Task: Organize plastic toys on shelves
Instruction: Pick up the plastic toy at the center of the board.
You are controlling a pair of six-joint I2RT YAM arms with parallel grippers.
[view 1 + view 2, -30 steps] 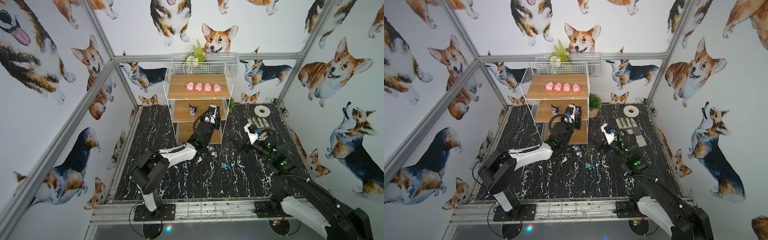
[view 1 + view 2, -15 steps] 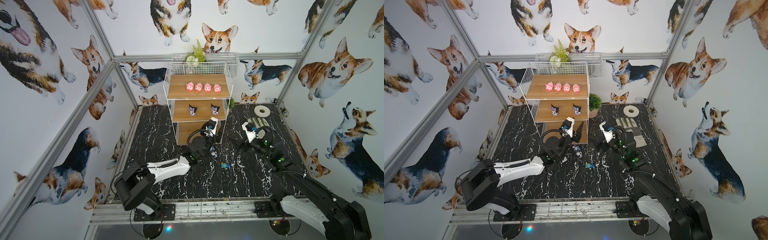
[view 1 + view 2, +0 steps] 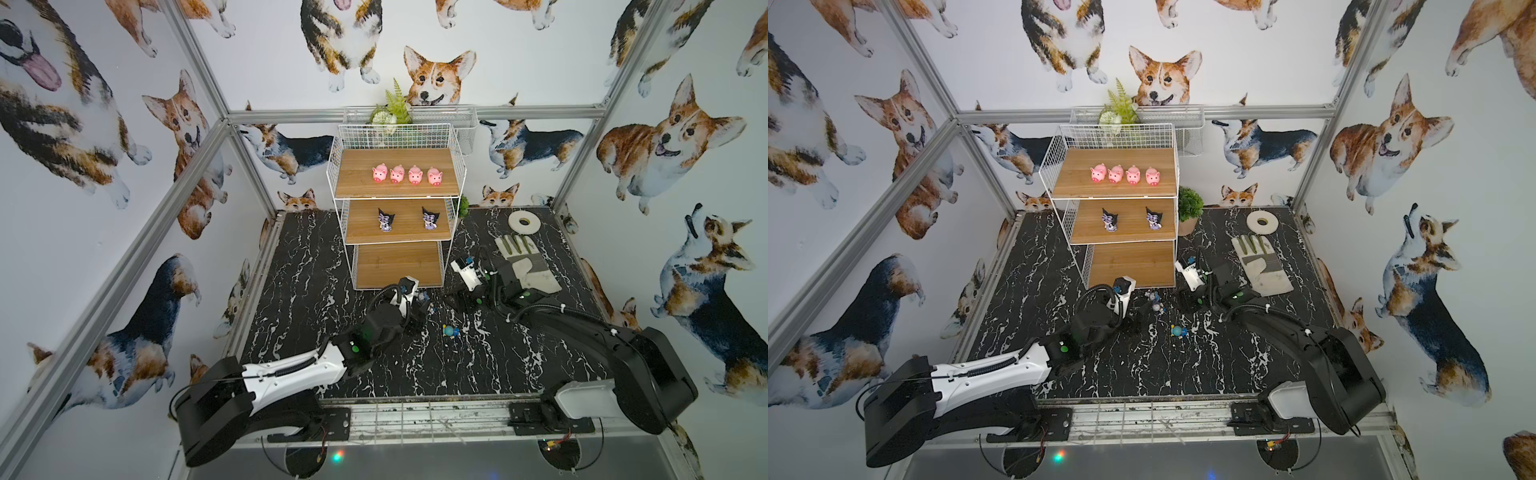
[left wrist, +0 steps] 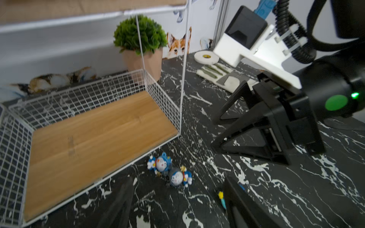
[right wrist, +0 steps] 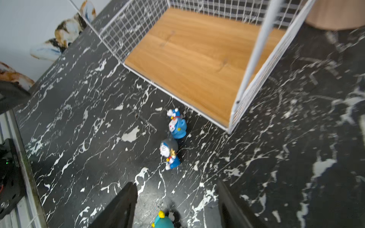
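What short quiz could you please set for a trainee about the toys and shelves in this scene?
1. How many pink pigs stand on the top shelf?
2. True or false: a toy already stands on the bottom shelf.
3. Where do the blue figures lie? A) on the middle shelf; B) on the table; C) on the glove.
Key: 1) four; 2) false; 3) B.
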